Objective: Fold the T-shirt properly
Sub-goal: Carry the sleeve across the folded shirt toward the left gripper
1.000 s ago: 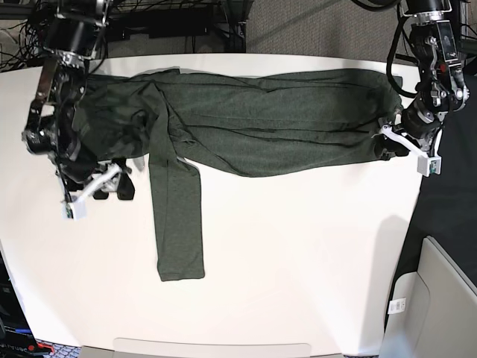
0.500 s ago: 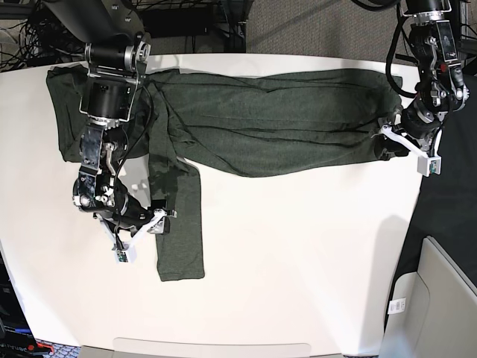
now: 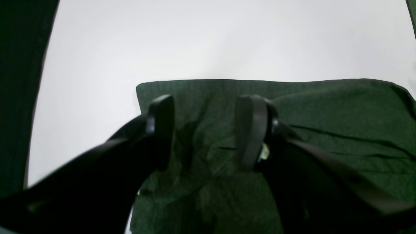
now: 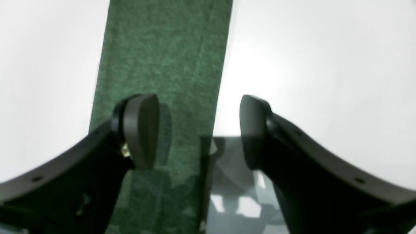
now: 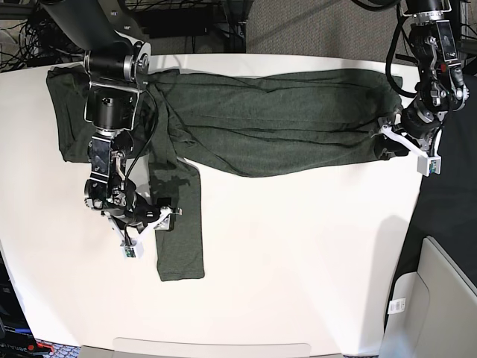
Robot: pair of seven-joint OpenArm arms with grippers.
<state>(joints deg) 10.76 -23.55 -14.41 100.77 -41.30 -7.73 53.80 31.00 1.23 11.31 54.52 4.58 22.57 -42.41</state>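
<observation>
A: Where does the T-shirt (image 5: 261, 123) lie?

B: It is spread across the far part of the white desk (image 5: 298, 253), its body running side to side, with one long sleeve (image 5: 179, 216) hanging straight toward the near edge.

A: And the right gripper (image 5: 153, 224)?

B: It sits low over that sleeve, at its left edge. In the right wrist view its jaws stand apart: one fingertip (image 4: 139, 130) is above the green fabric, the other is over bare desk beside the sleeve's edge. Nothing is between them but the cloth below.

A: What of the left gripper (image 5: 406, 145)?

B: It is at the shirt's other end, by the desk's edge. The left wrist view shows the left gripper (image 3: 204, 133) with its jaws parted over wrinkled fabric near the shirt's corner (image 3: 143, 89). Whether the tips touch the cloth cannot be told.

A: Anything else nearby?

B: A dark cloth (image 3: 19, 97) shows along that view's left side.
</observation>
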